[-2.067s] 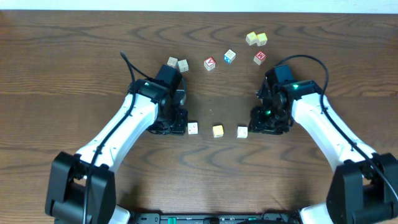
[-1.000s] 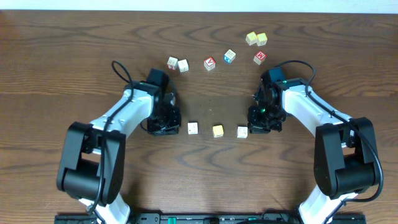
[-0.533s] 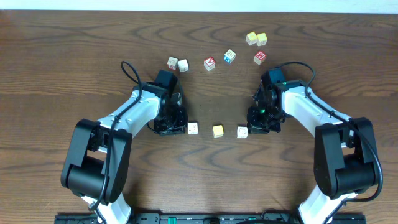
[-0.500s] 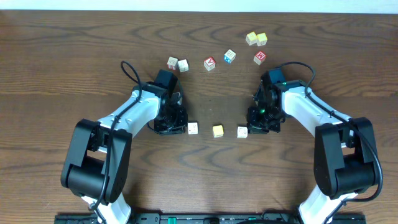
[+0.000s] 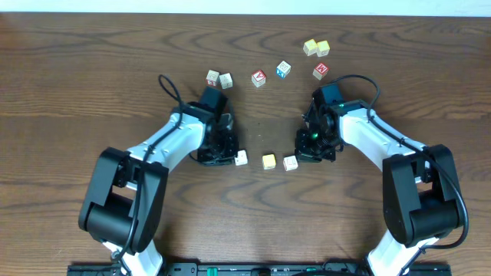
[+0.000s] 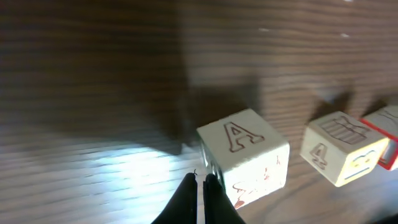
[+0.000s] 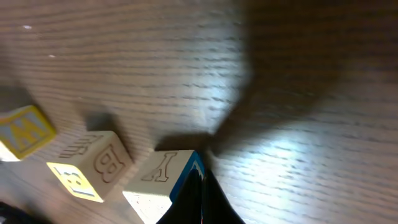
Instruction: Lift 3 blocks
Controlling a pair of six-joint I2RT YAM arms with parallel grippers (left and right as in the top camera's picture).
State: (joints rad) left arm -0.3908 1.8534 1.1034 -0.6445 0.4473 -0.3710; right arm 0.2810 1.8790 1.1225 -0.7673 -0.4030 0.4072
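Update: both arms have closed in on the row over the last second. The right block [image 5: 290,162] has been shoved inward and now sits just beside the yellow block [image 5: 268,161]. The left block [image 5: 241,158] has only nudged inward and twisted a bit, so there's still a visible gap on that side. The yellow block hasn't moved. The left gripper [image 5: 229,157] and right gripper [image 5: 301,156] are both clenched with nothing between the fingers, and each is using its closed tips as a pusher against the outer face of its block. My read is that I'm squeezing the three into one stack-like row so I can clamp it from both ends and lift. Nothing is off the table [image 5: 77,92] yet, and the left side needs more travel before any lift. The overhead view gives me the spacing of the row, and it shows the lettered cubes [image 5: 258,77] and the yellow-green pair [image 5: 315,47] sitting well clear at the back. It can't show tip contact. The left wrist view does: the closed tips are on the near lower corner of the "A"-topped block, off-centre, which I think explains the twist, and the yellow one is next in line. In the right wrist view the tips sit at the blue-edged corner of the right block. Corner contact at both ends risks the row buckling under squeeze.
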